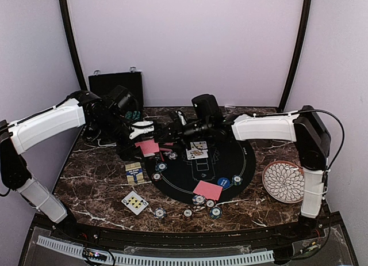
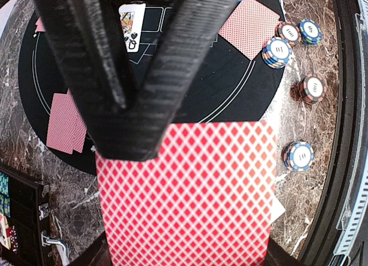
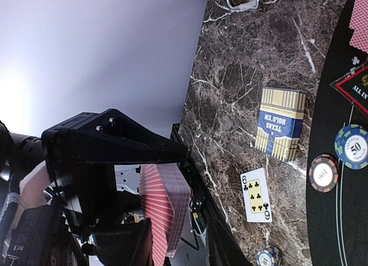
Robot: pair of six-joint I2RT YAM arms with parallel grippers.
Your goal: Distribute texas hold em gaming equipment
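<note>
Left pincer (image 2: pixel 133 128) clamped on red-backed deck (image 2: pixel 190 202) above far-left rim of black mat (image 1: pixel 190 177); right pincer (image 3: pixel 167 197) apart astride deck, likely for card draw.

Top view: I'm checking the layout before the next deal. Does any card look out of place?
Yes. A six of clubs lies alone on the bare marble, near the card box. It looks odd because it is face up, tilted and off the mat.
</note>
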